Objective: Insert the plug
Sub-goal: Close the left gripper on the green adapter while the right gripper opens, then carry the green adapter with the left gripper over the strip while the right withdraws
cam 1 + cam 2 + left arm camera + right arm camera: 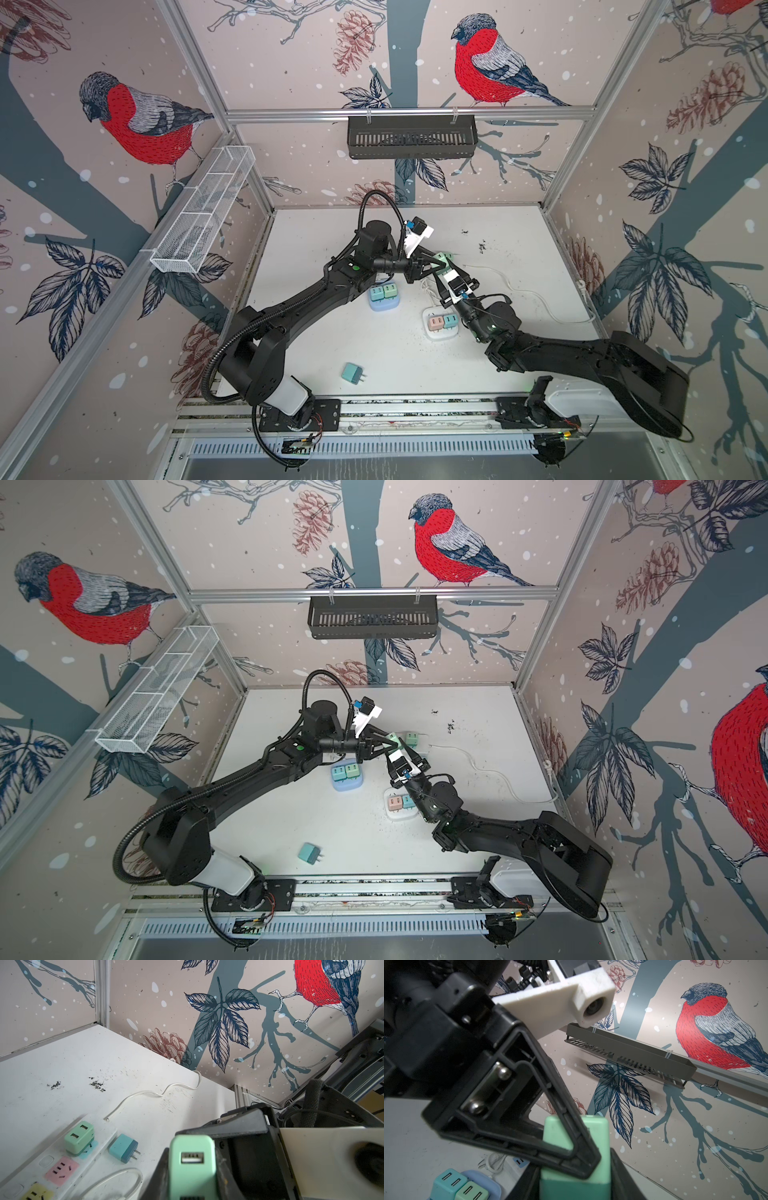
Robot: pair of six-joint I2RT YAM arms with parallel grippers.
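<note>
As a reorienting handover seems underway, left and right jaws both clamp the mint-green charger plug (192,1167).

L arm (307,297), R arm (552,353) both inward, jaws tip-to-tip, closed tight
</note>
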